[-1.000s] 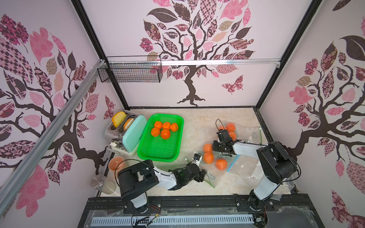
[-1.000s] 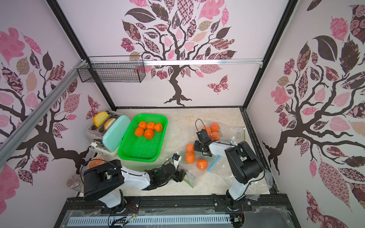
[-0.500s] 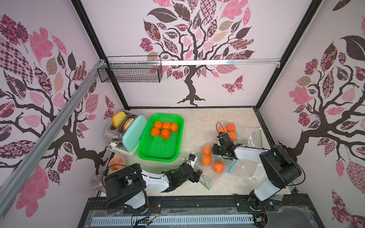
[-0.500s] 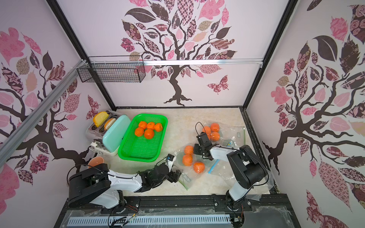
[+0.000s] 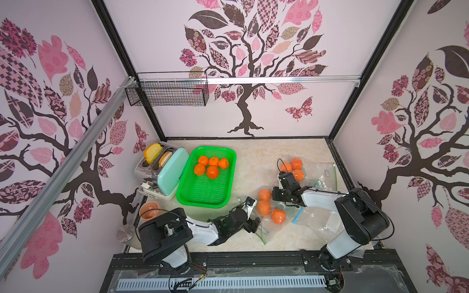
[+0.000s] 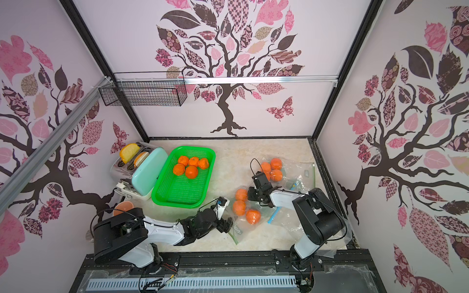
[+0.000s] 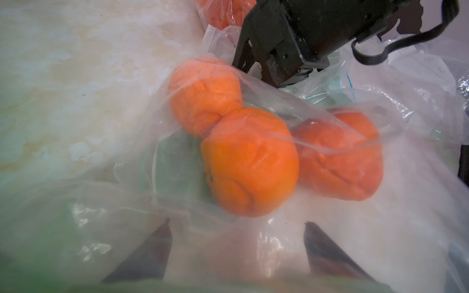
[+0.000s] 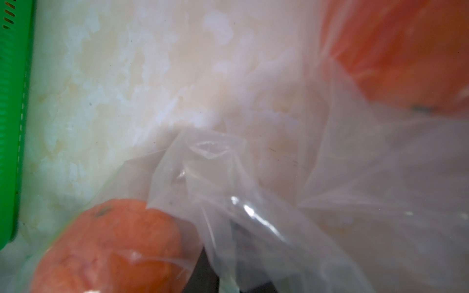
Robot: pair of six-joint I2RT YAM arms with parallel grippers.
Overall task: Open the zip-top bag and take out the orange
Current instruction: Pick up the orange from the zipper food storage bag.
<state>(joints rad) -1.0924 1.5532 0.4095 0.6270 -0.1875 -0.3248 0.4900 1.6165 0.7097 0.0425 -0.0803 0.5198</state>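
Zip-top bag (image 5: pixel 266 229) lies crumpled on the table (image 5: pixel 253 157) at about 4 o'clock from the green tray (image 5: pixel 203 204), with three oranges showing through its film. At the cluster's 7 o'clock sits the left gripper (image 5: pixel 254 225), low over the table and aimed at the end with the green zip strip. In its wrist view both fingers (image 7: pixel 157 253) show dimly through plastic, set wide apart with nothing between them, and the nearest orange (image 7: pixel 250 162) is just ahead at 12 o'clock. That spread looks meant to take the fruit whole. At the cluster's 1 o'clock the right gripper (image 7: pixel 275 73) has its jaws drawn together on a fold of the bag's film, probably to anchor the bag against sliding during a reach inside. Whether the zip is fully parted I cannot tell.
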